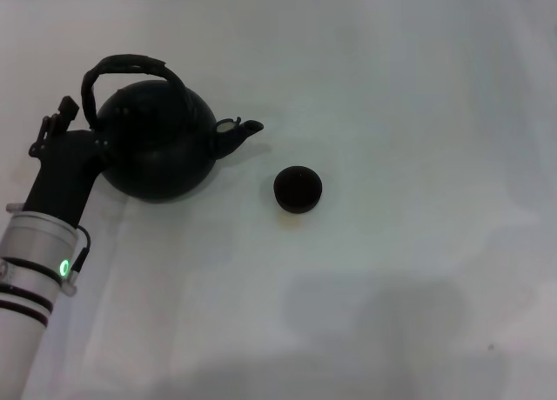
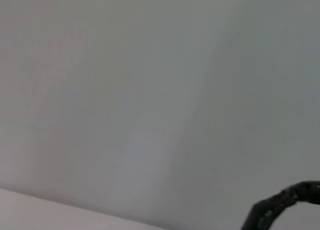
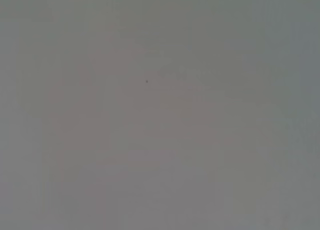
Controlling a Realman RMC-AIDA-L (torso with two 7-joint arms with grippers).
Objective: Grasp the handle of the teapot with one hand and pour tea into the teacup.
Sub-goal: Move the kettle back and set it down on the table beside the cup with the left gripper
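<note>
The large round black teapot (image 1: pixel 161 148) is at the left of the white table (image 1: pixel 392 287) in the head view, its short spout (image 1: pixel 244 130) pointing right toward the teacup. Its arched rough handle (image 1: pixel 122 68) rises over the top and leans left; a piece of the handle also shows in the left wrist view (image 2: pixel 285 200). The tiny black teacup (image 1: pixel 298 189) stands apart, to the right of the spout. My left gripper (image 1: pixel 97 148) is against the teapot's left side, below the handle. The right gripper is out of view.
My left arm (image 1: pixel 39 252) comes in from the lower left corner. The right wrist view shows only a plain grey surface. A soft shadow lies on the table near the front edge.
</note>
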